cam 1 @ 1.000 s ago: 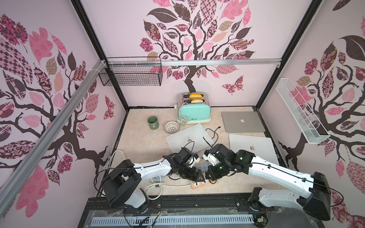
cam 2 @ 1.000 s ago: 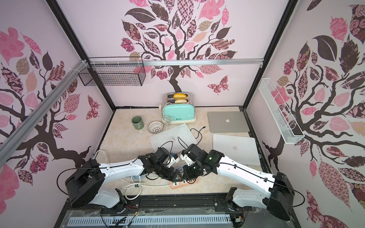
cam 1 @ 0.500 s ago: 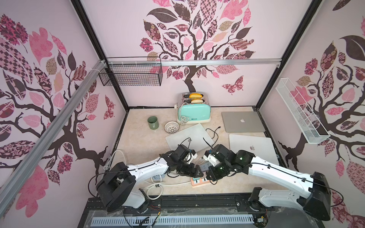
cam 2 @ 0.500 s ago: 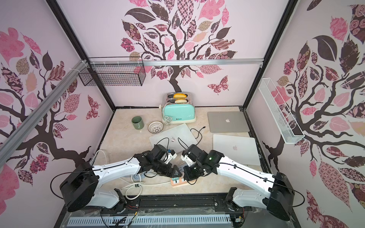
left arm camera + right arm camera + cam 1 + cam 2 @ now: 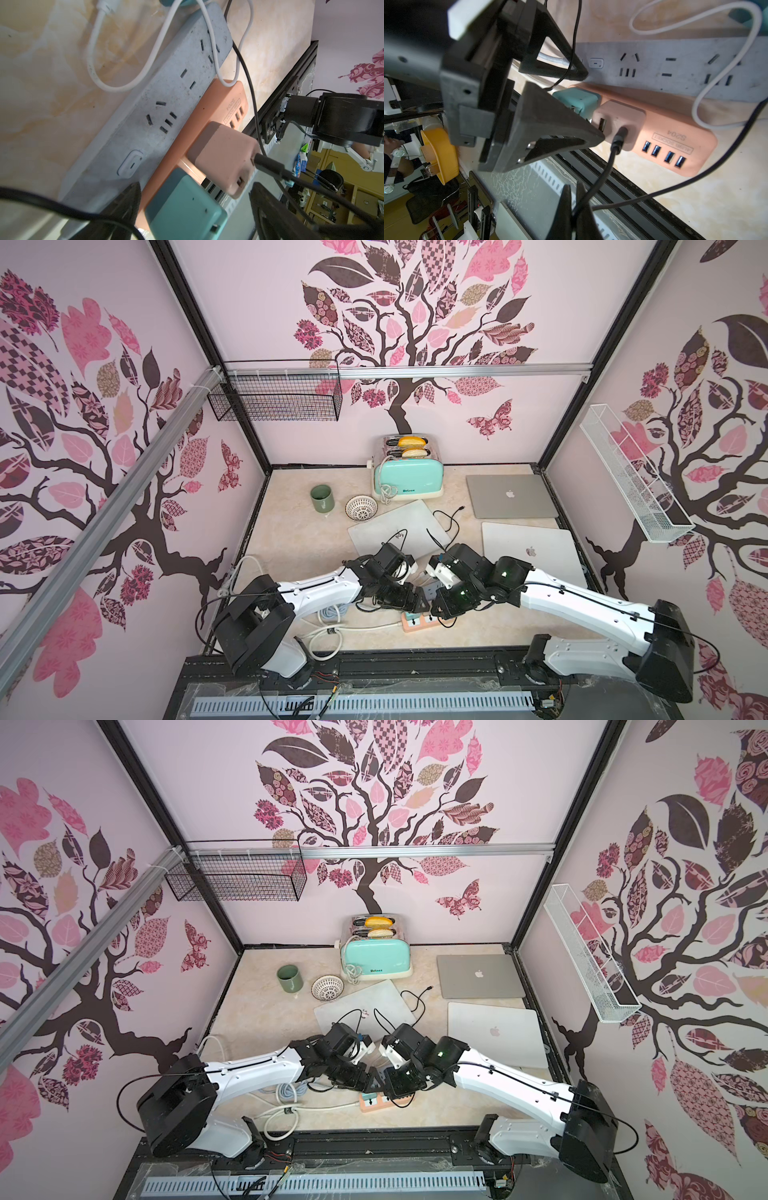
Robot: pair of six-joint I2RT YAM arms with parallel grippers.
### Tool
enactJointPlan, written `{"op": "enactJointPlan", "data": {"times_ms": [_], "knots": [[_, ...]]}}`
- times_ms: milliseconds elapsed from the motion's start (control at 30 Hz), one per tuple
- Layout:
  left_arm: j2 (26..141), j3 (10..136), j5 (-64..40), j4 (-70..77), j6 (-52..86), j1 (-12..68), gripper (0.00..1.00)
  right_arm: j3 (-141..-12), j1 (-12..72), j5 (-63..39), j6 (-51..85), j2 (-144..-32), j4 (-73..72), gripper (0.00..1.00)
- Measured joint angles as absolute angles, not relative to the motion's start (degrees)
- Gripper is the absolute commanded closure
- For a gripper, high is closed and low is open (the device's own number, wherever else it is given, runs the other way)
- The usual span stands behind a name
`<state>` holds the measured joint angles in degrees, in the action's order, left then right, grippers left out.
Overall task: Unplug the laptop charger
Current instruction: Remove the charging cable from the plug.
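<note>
Two chargers, two strips, three laptops

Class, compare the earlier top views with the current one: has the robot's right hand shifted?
No. The right hand sits at the same end of the orange power strip as before, shut on the black cable.

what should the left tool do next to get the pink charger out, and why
Probably ease the open left tool forward so its fingers flank the pink charger: it sits plugged in the orange power strip, and the tips now bracket the teal charger beside it instead.
</note>
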<state>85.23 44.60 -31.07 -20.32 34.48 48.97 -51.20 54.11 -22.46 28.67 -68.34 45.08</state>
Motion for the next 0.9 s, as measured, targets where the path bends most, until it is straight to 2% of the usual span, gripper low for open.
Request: {"op": "enactJointPlan", "data": {"times_ms": [533, 900], "knots": [[86.85, 48.07, -25.45, -24.84, 34.7, 51.11, 0.16, -51.33, 54.11, -21.93, 31.27, -68.01, 45.23, 1.0], [87.92, 48.36, -23.05, -23.35, 37.8, 53.41, 0.17, -62.13, 54.11, -20.69, 29.93, -67.88, 46.15, 1.0]]}}
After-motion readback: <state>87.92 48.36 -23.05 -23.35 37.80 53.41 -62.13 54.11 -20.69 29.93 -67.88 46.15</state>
